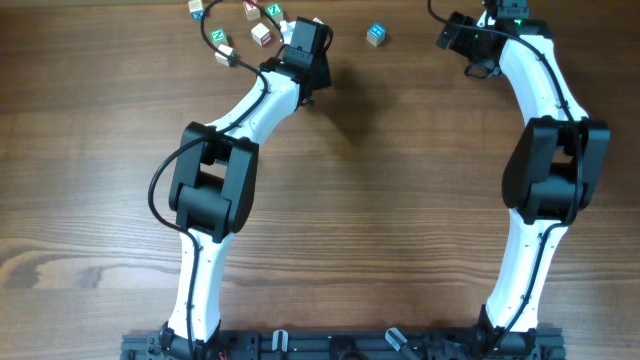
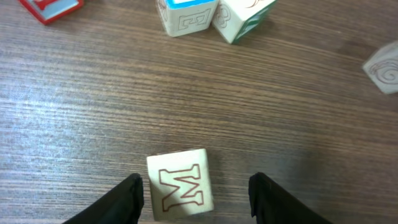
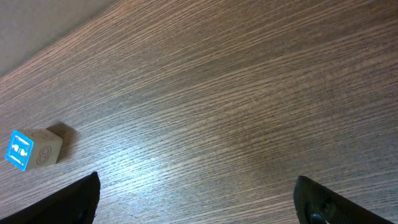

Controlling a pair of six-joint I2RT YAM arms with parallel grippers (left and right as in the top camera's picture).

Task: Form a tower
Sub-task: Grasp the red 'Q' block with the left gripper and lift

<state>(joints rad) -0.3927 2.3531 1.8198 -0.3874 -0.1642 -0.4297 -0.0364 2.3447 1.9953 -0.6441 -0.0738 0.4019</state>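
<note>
No tower shows in any view; only single cubes lie about. A pale cube with a red-outlined M (image 2: 180, 185) lies flat on the wood between the fingers of my left gripper (image 2: 196, 186). It sits close to the left finger (image 2: 127, 198), with a wide gap to the right finger (image 2: 267, 196). The jaws are open, neither pressing it. Overhead, the left gripper (image 1: 300, 45) reaches to the table's far side beside a cluster of cubes (image 1: 262, 33). My right gripper (image 3: 196, 193) stands wide open over bare wood, with a blue-faced cube (image 3: 34, 149) off to its left.
Two cubes (image 2: 186, 15) (image 2: 242, 15) stand side by side beyond the M cube. A red-edged cube (image 2: 50, 7) and a pale cube (image 2: 382, 68) lie at the sides. A lone blue cube (image 1: 375, 34) sits between the arms. The table's back edge (image 3: 37, 31) runs close behind.
</note>
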